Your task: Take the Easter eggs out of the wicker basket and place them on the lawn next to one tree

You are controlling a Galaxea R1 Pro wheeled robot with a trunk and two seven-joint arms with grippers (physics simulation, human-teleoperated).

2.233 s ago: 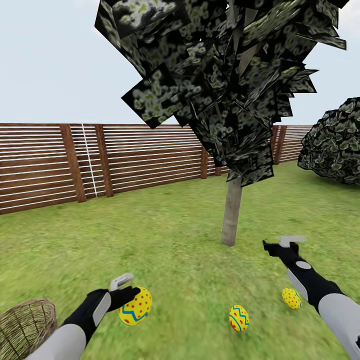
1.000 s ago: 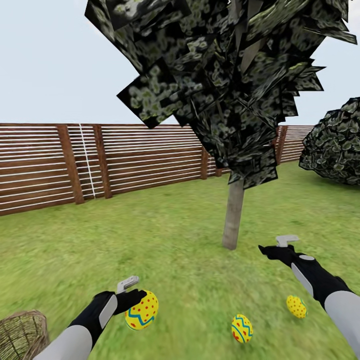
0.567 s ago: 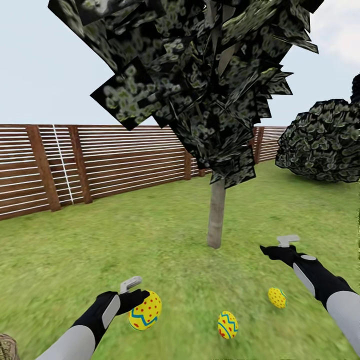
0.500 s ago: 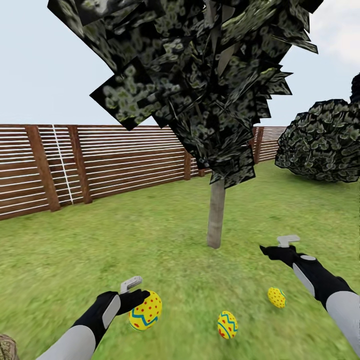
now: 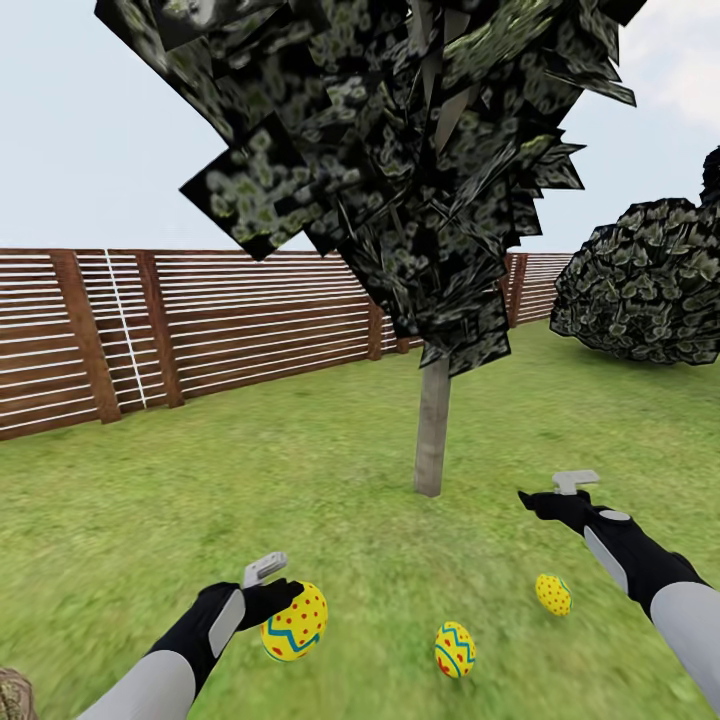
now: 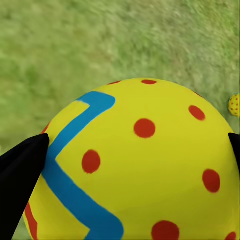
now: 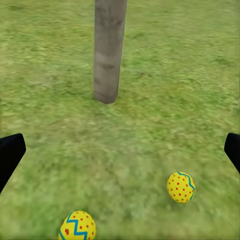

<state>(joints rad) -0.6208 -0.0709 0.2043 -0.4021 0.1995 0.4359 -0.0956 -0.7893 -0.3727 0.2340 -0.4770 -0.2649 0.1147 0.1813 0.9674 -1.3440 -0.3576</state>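
Observation:
My left gripper (image 5: 281, 599) is shut on a yellow Easter egg (image 5: 296, 624) with red dots and a blue zigzag, held low over the lawn (image 5: 330, 470). In the left wrist view that egg (image 6: 142, 165) sits between the black fingers (image 6: 20, 170). Two more eggs lie on the grass near the tree's trunk (image 5: 432, 425): a zigzag one (image 5: 455, 649) and a dotted one (image 5: 553, 594). My right gripper (image 5: 548, 490) hovers open above and beyond the dotted egg. Its wrist view looks at the trunk (image 7: 109, 50) and both eggs (image 7: 181, 187) (image 7: 77, 226). A sliver of the wicker basket (image 5: 10, 695) peeks in at the lower left corner.
A dark slatted fence (image 5: 200, 320) rings the garden behind the tree. A low rounded bush (image 5: 645, 285) stands at the right. Open grass stretches left of the trunk and between the eggs and the trunk.
The camera has swung right, so the tree and eggs shifted left and the basket slid almost out of view. My left gripper has edged to the right with its egg. The right arm has held still.

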